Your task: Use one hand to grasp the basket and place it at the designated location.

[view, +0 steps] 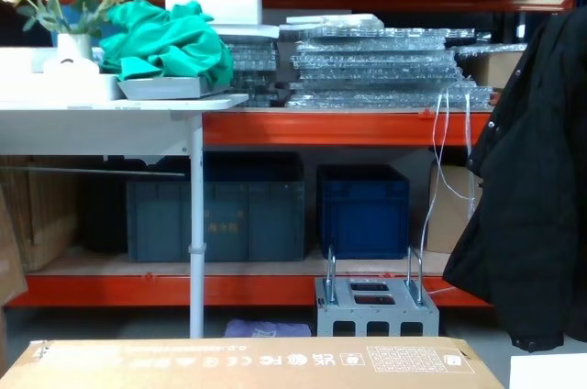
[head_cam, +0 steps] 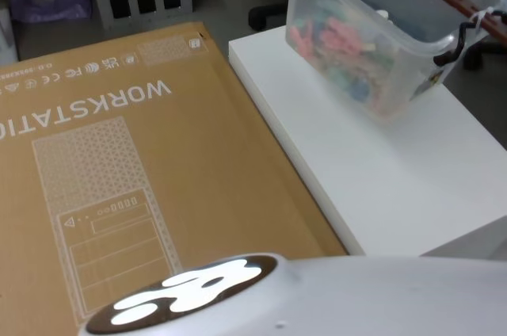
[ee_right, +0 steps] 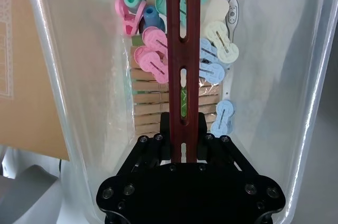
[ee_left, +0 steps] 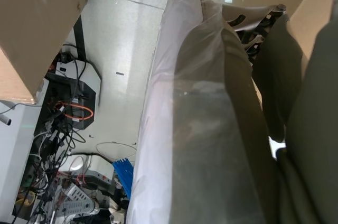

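Basket (head_cam: 380, 43), held by right gripper (ee_right: 183, 129), tilts over white table (head_cam: 396, 177) beside carton (head_cam: 158, 177).

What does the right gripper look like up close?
The right gripper is matt black: flat linkage bars fan out from a wide base, fastened with round bolts at the joints and two pairs along the lower edge. In the head view, the robot's body is smooth white with a dark glossy oval panel.

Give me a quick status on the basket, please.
Right gripper shut on thin reddish-brown swing handle. Translucent whitish plastic basket tilted at white table's far end. Brown cardboard box alongside, not blocking.
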Controlling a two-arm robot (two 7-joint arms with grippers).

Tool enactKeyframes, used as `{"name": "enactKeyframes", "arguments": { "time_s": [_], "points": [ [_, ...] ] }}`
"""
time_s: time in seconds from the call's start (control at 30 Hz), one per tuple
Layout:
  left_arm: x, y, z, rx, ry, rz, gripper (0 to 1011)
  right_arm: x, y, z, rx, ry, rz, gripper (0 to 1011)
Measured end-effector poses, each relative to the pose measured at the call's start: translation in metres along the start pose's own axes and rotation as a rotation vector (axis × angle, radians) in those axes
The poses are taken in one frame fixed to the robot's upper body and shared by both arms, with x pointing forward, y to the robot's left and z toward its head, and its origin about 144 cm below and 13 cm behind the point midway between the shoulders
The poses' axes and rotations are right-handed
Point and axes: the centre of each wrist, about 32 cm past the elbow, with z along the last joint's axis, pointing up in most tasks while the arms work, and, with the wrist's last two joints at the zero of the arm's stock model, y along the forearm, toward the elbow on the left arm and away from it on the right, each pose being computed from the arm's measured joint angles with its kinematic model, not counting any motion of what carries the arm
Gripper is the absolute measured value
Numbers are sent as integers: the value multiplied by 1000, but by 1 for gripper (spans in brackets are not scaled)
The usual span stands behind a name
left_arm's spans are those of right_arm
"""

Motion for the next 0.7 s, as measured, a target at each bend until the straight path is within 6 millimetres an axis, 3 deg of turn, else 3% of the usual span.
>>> {"name": "enactKeyframes", "arguments": {
  "time_s": [0.7],
  "points": [
    [0, 0, 0, 0, 0, 0, 0, -3, -21, 62, -13, -273, -46, 237]
  ]
}}
